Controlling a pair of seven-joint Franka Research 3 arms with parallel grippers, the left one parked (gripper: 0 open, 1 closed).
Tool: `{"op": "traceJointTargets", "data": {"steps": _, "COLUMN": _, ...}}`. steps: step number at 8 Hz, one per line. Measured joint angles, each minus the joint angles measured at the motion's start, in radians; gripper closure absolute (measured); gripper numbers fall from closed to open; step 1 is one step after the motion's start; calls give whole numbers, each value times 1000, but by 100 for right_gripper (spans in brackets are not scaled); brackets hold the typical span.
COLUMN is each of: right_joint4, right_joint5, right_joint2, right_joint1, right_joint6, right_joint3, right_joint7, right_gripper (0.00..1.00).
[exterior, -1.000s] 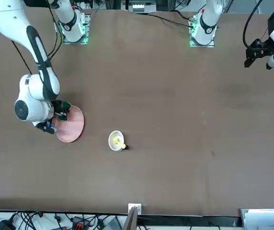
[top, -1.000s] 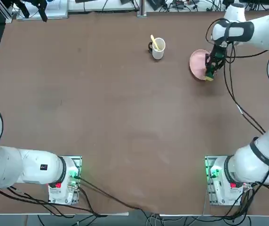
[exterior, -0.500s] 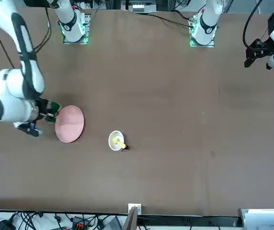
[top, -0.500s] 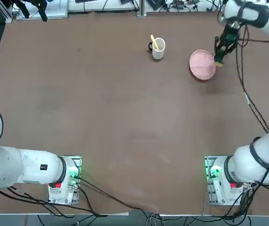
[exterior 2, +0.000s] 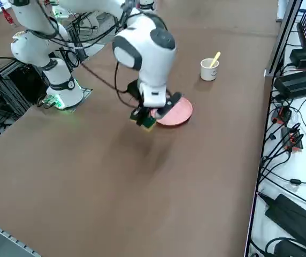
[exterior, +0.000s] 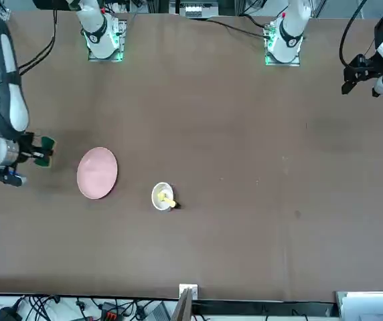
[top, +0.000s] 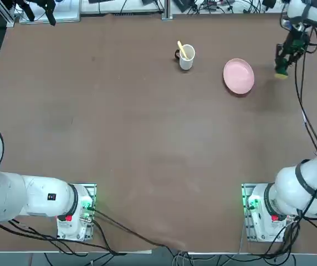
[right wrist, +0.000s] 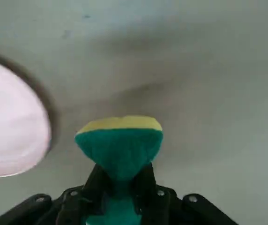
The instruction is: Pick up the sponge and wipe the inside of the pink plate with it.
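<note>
1. While my right gripper (right wrist: 123, 180) hovers over the tabletop (top: 147, 138), the white mug (top: 186, 57) stands well to my left, past the pink plate (top: 239, 76). The mug is upright with a dark handle, and a yellow utensil (top: 182, 49) leans in it, its end sticking up over the rim.
2. The pink plate lies face up on the table, round, shallow and smooth, between me and the mug.
3. The sponge (right wrist: 120, 147) has a dark green body and a yellow layer along its outer edge. It is squeezed narrow at my grip and fans out beyond it.
4. I am pinching the sponge, my two fingers closed in on its green part from either side.
5. It sticks out past my fingertips, yellow edge farthest from me, raised off the table and apart from the plate, which is near on my left.
</note>
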Motion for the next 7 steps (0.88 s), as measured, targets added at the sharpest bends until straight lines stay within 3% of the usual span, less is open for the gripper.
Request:
{"op": "traceJointTargets", "data": {"steps": 3, "right_joint4": -34, "right_joint5": -6, "right_joint2": 66, "right_joint1": -114, "right_joint6": 131, "right_joint3": -1, "right_joint7": -161, "right_gripper": 70}}
{"op": "traceJointTargets", "data": {"steps": 5, "right_joint4": -88, "right_joint5": -6, "right_joint2": 107, "right_joint1": -152, "right_joint6": 243, "right_joint3": -1, "right_joint7": -184, "right_gripper": 66}}
{"op": "traceJointTargets", "data": {"steps": 7, "right_joint4": -105, "right_joint5": -6, "right_joint2": 145, "right_joint1": -170, "right_joint6": 287, "right_joint3": 0, "right_joint7": -192, "right_gripper": 53}}
